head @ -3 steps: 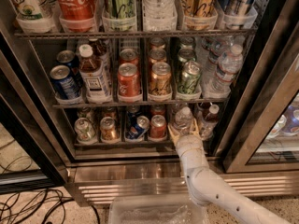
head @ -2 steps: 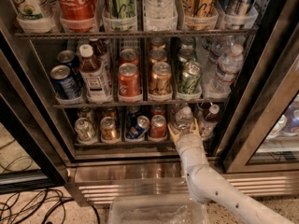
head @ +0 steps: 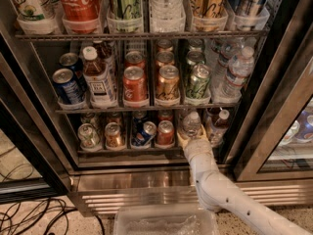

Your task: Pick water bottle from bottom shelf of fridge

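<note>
The fridge (head: 146,181) stands open in front of me. On its bottom shelf (head: 128,151), right of centre, stands the water bottle (head: 191,123), clear with a white cap. My gripper (head: 192,140) reaches in from the lower right on a white arm. Its yellowish fingers (head: 183,142) clasp the bottle's lower part from both sides. The bottle stands upright at the shelf's front edge.
A white-capped bottle of dark drink (head: 218,124) stands just right of the water bottle. Several cans (head: 145,132) fill the lanes to its left. The middle rack (head: 146,106) hangs close above. A closed glass door (head: 274,131) is at right. A clear plastic bin (head: 166,222) and cables (head: 29,219) lie on the floor.
</note>
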`<state>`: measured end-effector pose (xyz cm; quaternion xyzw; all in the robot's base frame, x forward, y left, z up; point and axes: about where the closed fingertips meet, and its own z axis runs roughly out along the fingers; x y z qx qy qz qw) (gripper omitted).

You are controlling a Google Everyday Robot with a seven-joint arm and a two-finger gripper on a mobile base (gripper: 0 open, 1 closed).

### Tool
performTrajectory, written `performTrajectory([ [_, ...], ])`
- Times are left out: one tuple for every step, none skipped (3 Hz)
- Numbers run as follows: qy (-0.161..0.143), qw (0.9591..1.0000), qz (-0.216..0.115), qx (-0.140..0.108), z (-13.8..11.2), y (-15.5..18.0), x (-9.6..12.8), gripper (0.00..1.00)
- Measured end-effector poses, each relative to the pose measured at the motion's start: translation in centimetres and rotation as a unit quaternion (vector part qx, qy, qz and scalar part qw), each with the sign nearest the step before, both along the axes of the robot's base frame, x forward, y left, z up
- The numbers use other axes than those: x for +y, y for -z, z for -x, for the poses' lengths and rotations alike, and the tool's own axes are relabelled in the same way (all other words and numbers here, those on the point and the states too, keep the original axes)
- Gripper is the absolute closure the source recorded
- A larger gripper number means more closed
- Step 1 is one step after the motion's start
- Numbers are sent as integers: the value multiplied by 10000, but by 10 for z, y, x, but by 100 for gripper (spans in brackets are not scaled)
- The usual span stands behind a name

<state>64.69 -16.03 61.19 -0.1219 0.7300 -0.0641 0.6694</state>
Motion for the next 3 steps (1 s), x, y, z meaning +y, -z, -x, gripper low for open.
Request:
performTrajectory([
  [-5,10000,-7,-7,0,-1,0,99],
  [-75,9996,-216,-144,5,-10,-2,100],
  [-215,9977,-531,-366,14,-31,-4,100],
])
